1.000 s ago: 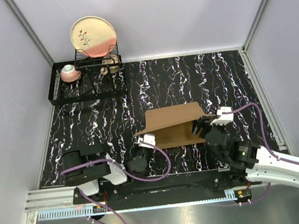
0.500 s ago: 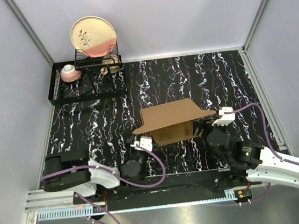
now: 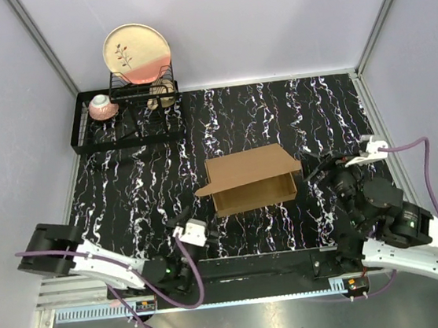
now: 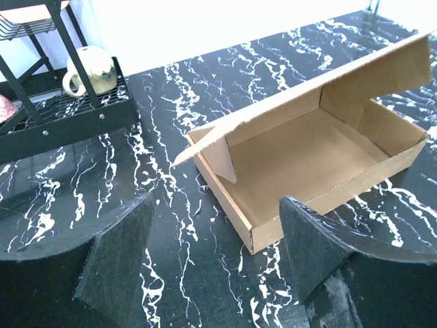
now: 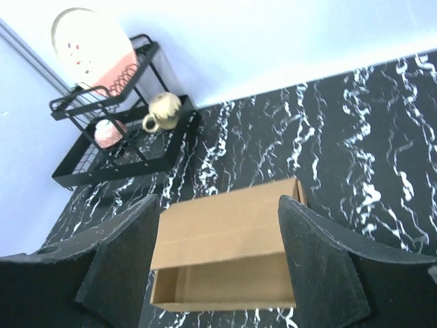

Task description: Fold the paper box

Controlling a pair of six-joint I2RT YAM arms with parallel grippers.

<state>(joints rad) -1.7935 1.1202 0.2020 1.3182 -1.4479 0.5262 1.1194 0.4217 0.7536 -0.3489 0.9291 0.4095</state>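
On the table (image 3: 127, 190), finds paper box (image 3: 258, 193) walled, lid (image 3: 247, 167) ajar, untucked; left hand (image 3: 179, 216), right hand (image 3: 321, 168) spread wide, empty.

The paper box (image 4: 307, 157) is seen open, lid raised, on the marbled table (image 4: 164, 102) just beyond the wide-spread left gripper (image 4: 215, 208), w/ a mug (image 4: 92, 68) racked upper L.

Bright, even light; blown-out back wall (image 4: 225, 27); soft shadows.
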